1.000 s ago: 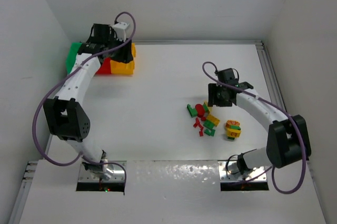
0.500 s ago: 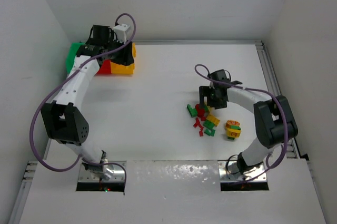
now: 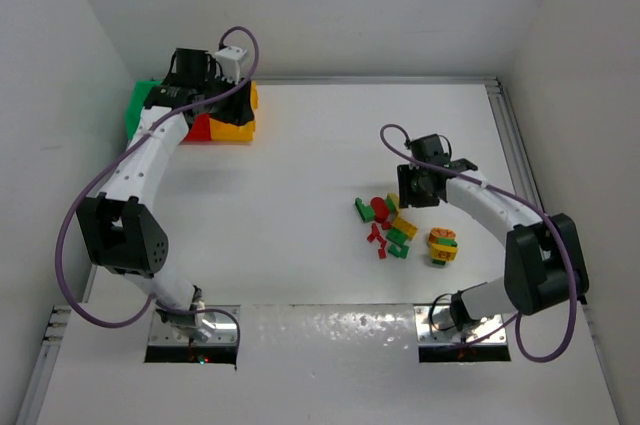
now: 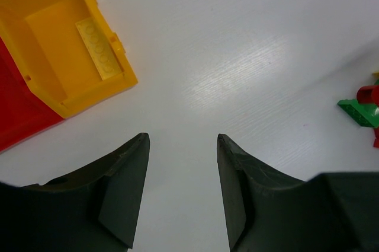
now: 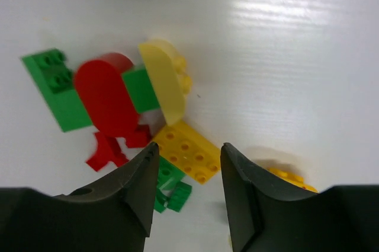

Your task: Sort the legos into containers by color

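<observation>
Both jaws were part-open, empty. Pick step: R jaws hung over legos (image 5: pixel 109 101), yellow brick (image 5: pixel 186 150) just beyond them. Next: lower, pinch, carry to yellow bin (image 4: pixel 50 50) ahead-left of L jaws.

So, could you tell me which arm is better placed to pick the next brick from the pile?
The right arm. The right tool hangs open just over the loose legos, empty; the left tool sits far off by the yellow bin.
</observation>
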You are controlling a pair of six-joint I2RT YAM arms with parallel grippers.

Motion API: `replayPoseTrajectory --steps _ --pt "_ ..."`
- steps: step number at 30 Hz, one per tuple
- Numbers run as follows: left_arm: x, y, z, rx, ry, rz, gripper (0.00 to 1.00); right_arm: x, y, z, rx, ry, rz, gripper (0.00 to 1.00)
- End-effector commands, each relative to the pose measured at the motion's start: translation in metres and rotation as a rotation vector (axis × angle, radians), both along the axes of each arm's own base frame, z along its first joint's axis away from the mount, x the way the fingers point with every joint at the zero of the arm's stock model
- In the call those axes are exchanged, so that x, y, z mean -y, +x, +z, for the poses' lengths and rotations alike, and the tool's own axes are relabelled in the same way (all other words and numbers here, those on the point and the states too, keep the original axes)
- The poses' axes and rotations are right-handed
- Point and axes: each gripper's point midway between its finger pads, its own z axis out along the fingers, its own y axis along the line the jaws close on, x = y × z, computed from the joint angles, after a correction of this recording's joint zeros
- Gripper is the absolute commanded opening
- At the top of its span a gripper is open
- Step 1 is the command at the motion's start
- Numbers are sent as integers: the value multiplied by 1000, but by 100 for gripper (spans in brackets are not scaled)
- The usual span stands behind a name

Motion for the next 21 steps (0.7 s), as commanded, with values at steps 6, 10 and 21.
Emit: replayPoseTrajectory --steps 6,10,21 --pt "5 -4 19 54 4 -31 47 39 -34 -14 -138 -204 -7 47" --pt "6 -4 20 56 4 -31 48 35 -44 -14 -179 -185 41 50" --pt "6 -1 23 67 2 -34 48 15 -50 -32 -236 -97 156 57"
